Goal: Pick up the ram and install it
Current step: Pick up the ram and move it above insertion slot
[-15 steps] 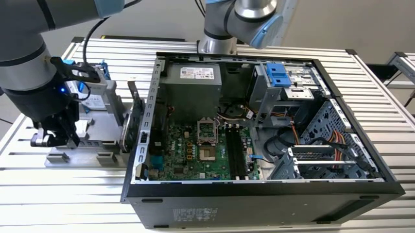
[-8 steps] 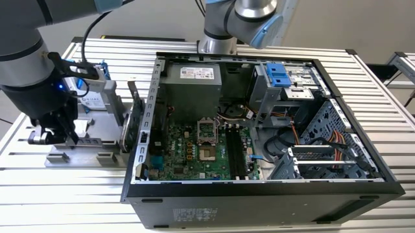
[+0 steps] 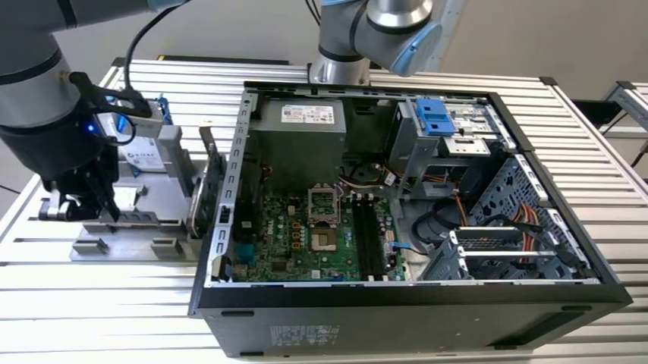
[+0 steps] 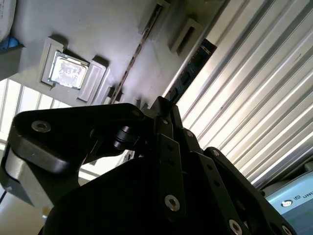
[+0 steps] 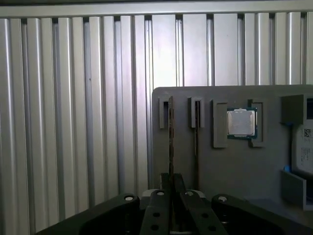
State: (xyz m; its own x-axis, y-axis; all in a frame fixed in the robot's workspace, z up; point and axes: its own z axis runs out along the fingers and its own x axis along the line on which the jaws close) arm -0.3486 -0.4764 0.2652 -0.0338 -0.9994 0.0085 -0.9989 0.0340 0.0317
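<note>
The ram (image 5: 170, 139) is a thin dark stick held on edge in my gripper above the grey parts holder (image 5: 220, 166). In the second wrist view the ram (image 4: 191, 67) is a dark strip with chips running up to the fingertips. My gripper (image 5: 171, 182) is straight over it, fingers pressed against its two faces. In the exterior view my gripper (image 3: 88, 210) hangs over the holder (image 3: 142, 199) at that view's left, beside the open computer case (image 3: 243, 152). The empty memory slots (image 3: 371, 236) lie on the motherboard inside.
A second thin board (image 5: 197, 139) stands in the neighbouring slot. A processor chip (image 5: 241, 122) rests in a pocket of the holder. A hard drive (image 3: 143, 157) stands on the holder, and a green expansion card (image 3: 211, 182) at its edge next to the case. A second arm's base (image 3: 341, 70) is behind the case.
</note>
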